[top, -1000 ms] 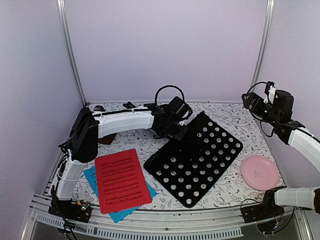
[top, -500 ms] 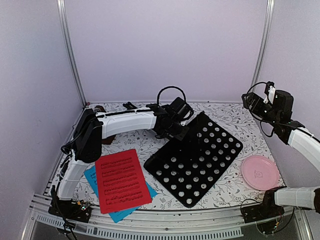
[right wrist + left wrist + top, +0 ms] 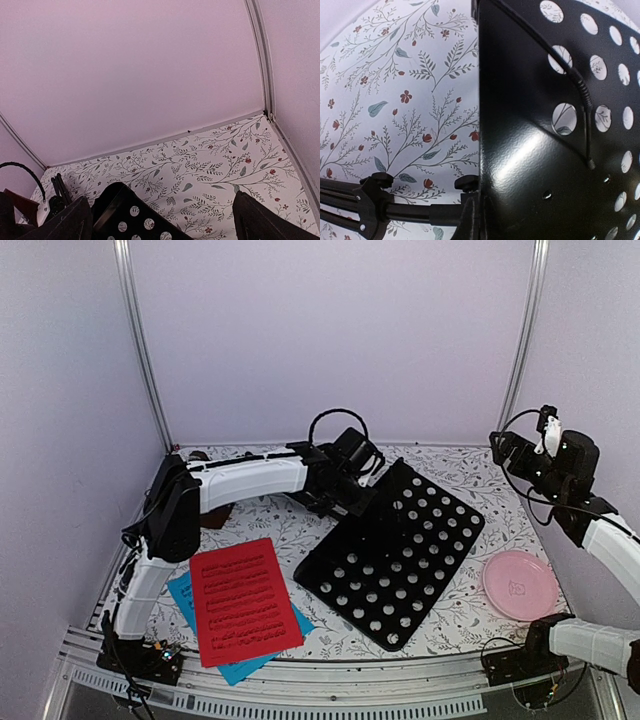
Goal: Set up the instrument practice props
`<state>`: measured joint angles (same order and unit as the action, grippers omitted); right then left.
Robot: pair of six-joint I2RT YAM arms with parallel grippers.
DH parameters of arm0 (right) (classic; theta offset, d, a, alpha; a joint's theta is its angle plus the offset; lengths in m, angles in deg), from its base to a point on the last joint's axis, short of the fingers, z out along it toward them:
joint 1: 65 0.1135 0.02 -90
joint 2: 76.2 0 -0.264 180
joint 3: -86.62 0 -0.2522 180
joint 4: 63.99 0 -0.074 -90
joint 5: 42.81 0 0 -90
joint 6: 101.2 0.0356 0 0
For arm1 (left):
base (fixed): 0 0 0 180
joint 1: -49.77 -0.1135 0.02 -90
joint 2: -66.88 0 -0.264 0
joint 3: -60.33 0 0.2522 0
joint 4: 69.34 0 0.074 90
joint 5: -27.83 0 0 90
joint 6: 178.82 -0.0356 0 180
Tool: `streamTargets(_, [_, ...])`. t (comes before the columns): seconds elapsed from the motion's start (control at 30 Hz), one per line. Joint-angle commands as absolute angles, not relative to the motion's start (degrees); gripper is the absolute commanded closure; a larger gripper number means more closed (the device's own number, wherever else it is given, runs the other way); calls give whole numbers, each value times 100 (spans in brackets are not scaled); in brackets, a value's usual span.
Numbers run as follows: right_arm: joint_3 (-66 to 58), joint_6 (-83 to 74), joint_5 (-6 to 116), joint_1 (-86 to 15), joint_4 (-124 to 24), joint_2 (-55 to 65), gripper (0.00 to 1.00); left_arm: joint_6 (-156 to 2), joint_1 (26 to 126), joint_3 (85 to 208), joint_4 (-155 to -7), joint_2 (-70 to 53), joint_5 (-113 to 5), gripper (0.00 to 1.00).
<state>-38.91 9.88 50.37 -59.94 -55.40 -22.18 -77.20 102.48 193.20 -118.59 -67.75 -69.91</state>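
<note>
The black perforated music stand (image 3: 398, 552) lies across the middle of the floral counter (image 3: 462, 612). Its plate is tilted, with the far-left edge off the surface. The left pincer (image 3: 350, 502) reaches in from the left edge and is closed on that raised edge. In the left wrist view the dark plate fills the right half and hides the fingers. The stand's folded tripod legs (image 3: 355, 202) stretch away toward the far-left corner.

The red sheet (image 3: 243, 600) lies flat near the near-left corner, printed side up. It sits on top of the cyan sheet (image 3: 184, 594), which shows along its left side and near edge. Both sheets lie just beside the stand's near-left edge without touching it.

The right pincer (image 3: 161, 215) hangs high over the right edge, its fingers spread wide with nothing between them. A pink plate (image 3: 519, 585) sits by the right edge, apart from the stand.
</note>
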Motion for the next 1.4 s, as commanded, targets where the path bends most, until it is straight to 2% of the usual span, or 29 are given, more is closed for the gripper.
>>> streamTargets(0.0, [-4022,637,4632,-6025,-5847,-2664,1,-7756,9876,19425,-11363,-5944,-6429,100])
streamTargets(0.2, [-4098,567,4259,-6025,-5736,-3068,1,-7572,9575,19339,-10791,-5342,-5645,100])
streamTargets(0.57, [-4258,425,4373,-6025,-6017,-3494,1,-6875,8866,18841,-9626,-4060,-4037,100])
streamTargets(0.77, [-4480,154,5365,-6025,-6610,-2990,1,-6113,8663,18792,-8845,-3688,-3183,100])
streamTargets(0.9, [-4242,-62,6602,-5998,-6712,-2333,1,-5421,8592,18715,-8313,-3519,-2758,100])
streamTargets(1.1, [-3601,-207,6552,-5222,-6536,-1681,1,-4543,8526,18440,-7507,-3256,-2361,100])
streamTargets(1.23, [-3319,-739,7328,-4969,-6661,-1471,1,-3954,8519,18208,-6993,-3161,-2128,100])
streamTargets(1.37, [-3088,-1087,7540,-4428,-6928,-1299,1,-3401,8505,17968,-6435,-3118,-1957,100])
